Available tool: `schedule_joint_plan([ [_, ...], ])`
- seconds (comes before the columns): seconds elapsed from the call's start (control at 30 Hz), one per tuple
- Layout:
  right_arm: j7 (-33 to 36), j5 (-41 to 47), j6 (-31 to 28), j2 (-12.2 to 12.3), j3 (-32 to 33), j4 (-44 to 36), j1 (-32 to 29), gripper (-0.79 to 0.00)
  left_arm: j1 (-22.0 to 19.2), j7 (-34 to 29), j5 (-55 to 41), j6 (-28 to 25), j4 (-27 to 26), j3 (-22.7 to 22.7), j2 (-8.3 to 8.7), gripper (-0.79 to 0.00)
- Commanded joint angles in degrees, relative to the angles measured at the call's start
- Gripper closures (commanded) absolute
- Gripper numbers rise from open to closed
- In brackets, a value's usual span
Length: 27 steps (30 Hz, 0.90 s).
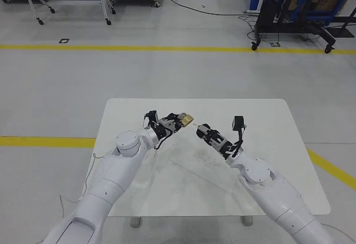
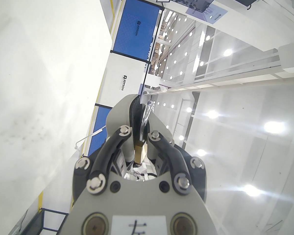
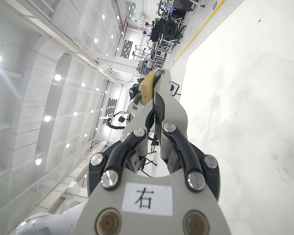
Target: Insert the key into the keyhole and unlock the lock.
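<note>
Overhead view, bright and evenly lit. Flat light falls on the white rectangular bench point(image 1: 275, 116) and the pale grey floor point(image 1: 44, 91), and the shade is soft and faint.

Left wrist view: round white ceiling lamps point(image 2: 273, 126) between 2 and 5 o'clock flare into starred streaks across a glossy ceiling. The bench at 9 o'clock is washed nearly blank by glare. The small brass padlock point(image 2: 140, 153) sits in shade between the jaws of the left gripper point(image 2: 142, 108).

Right wrist view: a lamp at 9 o'clock throws long rays. The long white roof beams point(image 3: 80, 50) bow with wide-lens distortion toward the edges.
</note>
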Motion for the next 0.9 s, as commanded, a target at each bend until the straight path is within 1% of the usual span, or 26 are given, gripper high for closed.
schedule_joint_plan([
  [0.0, 0.5, 0.4, -0.2, -0.3, -0.1, 0.7, 0.3, 0.000, 0.8, 0.8, 0.8, -0.1, -1.2, -0.1, 0.11, 0.000],
  [0.2, 2.1, 1.1, -2.1, -0.9, -0.2, 1.3, 0.4, 0.000, 3.6, 6.6, 7.5, -2.4, -5.5, -0.2, 0.63, 0.000],
  [0.33, 2.9, 1.5, -2.6, -1.2, -0.3, 1.5, 0.3, 0.000, 5.5, 9.1, 9.9, -3.1, -8.4, -0.5, 0.85, 0.000],
  [0.5, 3.0, 1.8, -2.9, -1.7, -0.1, 2.1, 0.4, 0.000, 7.0, 9.7, 10.7, -2.2, -10.9, -0.9, 1.03, 0.000],
  [0.87, 4.2, 1.1, -2.3, -2.4, 0.3, 2.2, 0.3, 0.000, 8.4, 12.0, 14.9, -1.7, -13.6, -1.0, 1.24, 0.000],
])
